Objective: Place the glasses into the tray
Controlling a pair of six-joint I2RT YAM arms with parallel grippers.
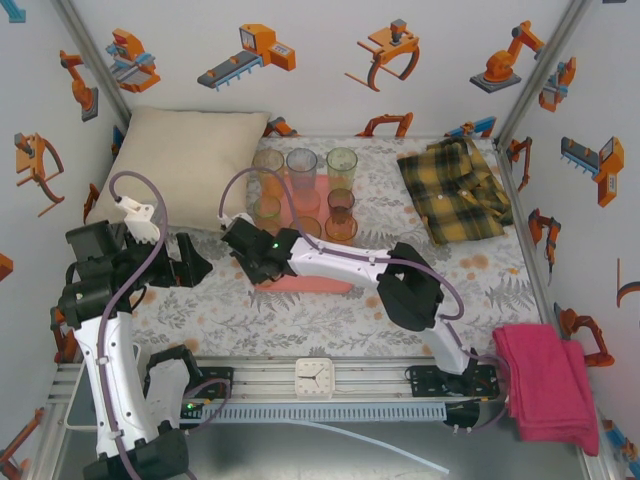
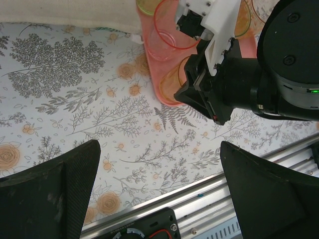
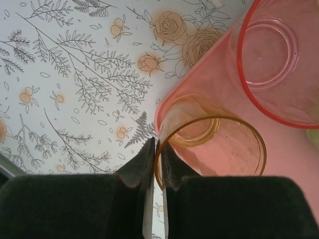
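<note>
Roughly seven glasses (image 1: 301,165), one tray (image 1: 300,284), one pillow (image 1: 185,160)

The tray (image 1: 300,284) is lying in the middle of the table (image 1: 480,290), the glasses (image 1: 302,165) standing in it, three lining its far end. The pillow (image 1: 185,160) is sitting far left, just beside the tray; the shirt (image 1: 455,190) is lying far right. The folded cloth (image 1: 545,380) is lying at the near right corner (just beside the rail's end). The clock (image 1: 314,378) is resting on the rail (image 1: 250,375) between the arm bases. The right gripper (image 3: 155,149) is hanging over the tray's near left corner, fingers flanking the wall of the corner glass (image 3: 214,149) there. The left gripper (image 2: 159,149) is hovering left of the tray.
</note>
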